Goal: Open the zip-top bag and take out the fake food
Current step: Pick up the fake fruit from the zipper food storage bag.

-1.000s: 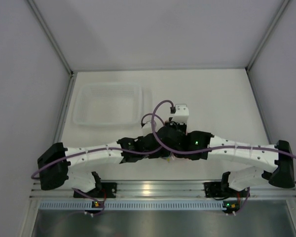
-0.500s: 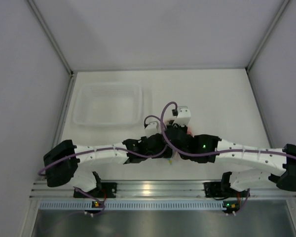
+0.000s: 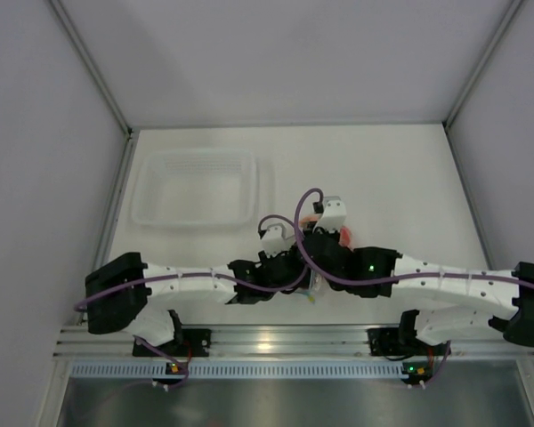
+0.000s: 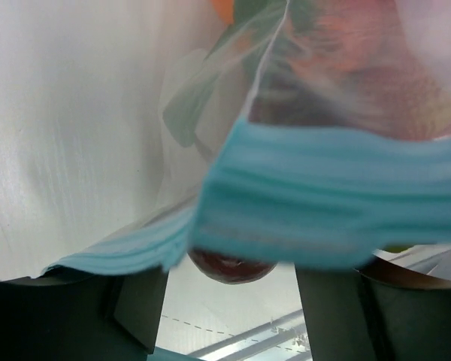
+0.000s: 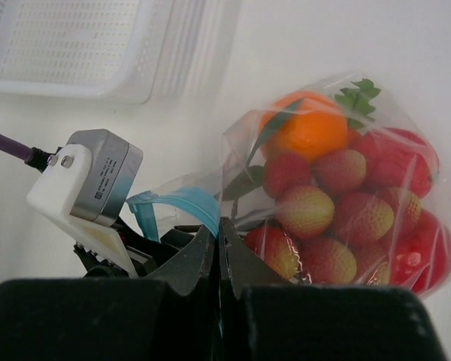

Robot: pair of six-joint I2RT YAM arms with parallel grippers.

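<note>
We see small clear soft plastic zip-top bag [image 5: 397, 134] mid-table, at the two grippers' tips, packed with fake food [image 5: 323, 203]: orange, red-yellow berries, green leaves. Right gripper [image 5: 218, 242] fingers pressed together on bag's mouth film. Left gripper [image 4: 233, 304] fingers apart, teal-blue zip strip [image 4: 331, 195] across them; whether they hold it, we cannot tell. Rigid white rectangular basket [image 5: 146, 71] well apart, far left.

The right hand [image 5: 219, 226] sits at 6 o'clock, its fingers pressed together on the edge of the zip-top bag [image 5: 383, 113] beside the teal zip strip [image 5: 186, 203]. The bag lies on the table [image 5: 301, 37] toward 3 o'clock. It holds the fake food [image 5: 338, 214]: an orange [image 5: 310, 134], leaves, red berries. A white-and-silver camera block [image 5: 86, 188] is at 9 o'clock and a white basket [image 5: 135, 92] at 11.
</note>
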